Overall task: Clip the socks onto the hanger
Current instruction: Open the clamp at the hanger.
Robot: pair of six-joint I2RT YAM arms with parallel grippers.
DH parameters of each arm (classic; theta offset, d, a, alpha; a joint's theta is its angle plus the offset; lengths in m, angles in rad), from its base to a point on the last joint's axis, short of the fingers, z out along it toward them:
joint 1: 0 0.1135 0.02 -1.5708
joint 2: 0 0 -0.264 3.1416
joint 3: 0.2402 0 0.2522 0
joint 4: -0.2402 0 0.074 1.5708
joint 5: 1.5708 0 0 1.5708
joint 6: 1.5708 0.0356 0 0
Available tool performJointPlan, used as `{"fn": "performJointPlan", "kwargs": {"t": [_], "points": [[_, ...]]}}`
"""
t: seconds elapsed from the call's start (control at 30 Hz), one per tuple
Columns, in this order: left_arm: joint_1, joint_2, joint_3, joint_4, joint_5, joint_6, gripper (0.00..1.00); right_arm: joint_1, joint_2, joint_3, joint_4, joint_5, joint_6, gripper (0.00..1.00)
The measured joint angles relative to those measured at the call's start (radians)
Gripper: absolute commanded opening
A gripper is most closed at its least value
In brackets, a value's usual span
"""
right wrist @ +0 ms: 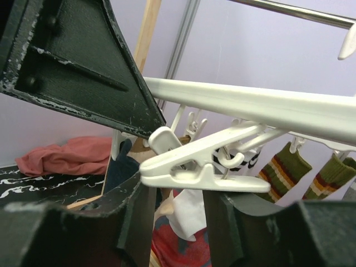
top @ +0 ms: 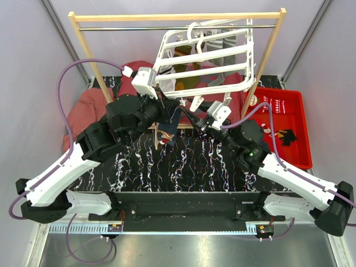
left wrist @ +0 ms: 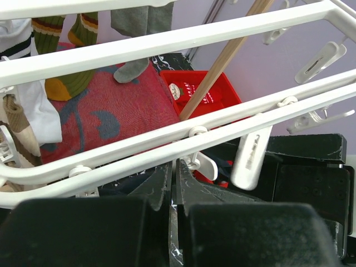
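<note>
Left gripper is pinched fully together under the hanger's near bar. A navy sock hangs from a hanger clip behind it, just below that bar and just left of the right gripper.

Right gripper's fingers stand apart, with a white clip lying across just above the gap. Can't tell if they press on it. The clip dangles from the hanger's front bar, and the navy sock is just beside its tail end.

The hanger hangs tilted off the metal rail. Olive striped socks are already clipped on the far side.
</note>
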Motion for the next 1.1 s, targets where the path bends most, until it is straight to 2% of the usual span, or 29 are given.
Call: {"fn": "performJointPlan", "kwargs": {"t": [0.27,0.37,0.5,0.73,0.93,1.1], "points": [[0.004,0.000,0.000,-0.009,0.000,-0.001,0.02,-0.007,0.009,0.011,-0.022,-0.021,0.007,0.25],[0.005,0.000,0.004,-0.012,0.000,-0.001,0.14,-0.007,0.009,0.011,-0.023,-0.024,0.015,0.18],[0.005,0.000,0.007,-0.013,0.005,-0.002,0.32,-0.006,0.009,0.011,-0.026,-0.043,0.051,0.01],[0.006,-0.029,-0.041,0.025,0.024,0.043,0.63,-0.007,0.008,0.011,-0.023,-0.046,0.158,0.00],[0.005,-0.087,-0.158,0.136,0.057,0.100,0.71,-0.008,0.008,0.011,-0.034,-0.047,0.243,0.00],[0.001,-0.087,-0.192,0.197,0.072,0.168,0.72,-0.008,0.008,0.014,-0.073,-0.040,0.293,0.00]]}}
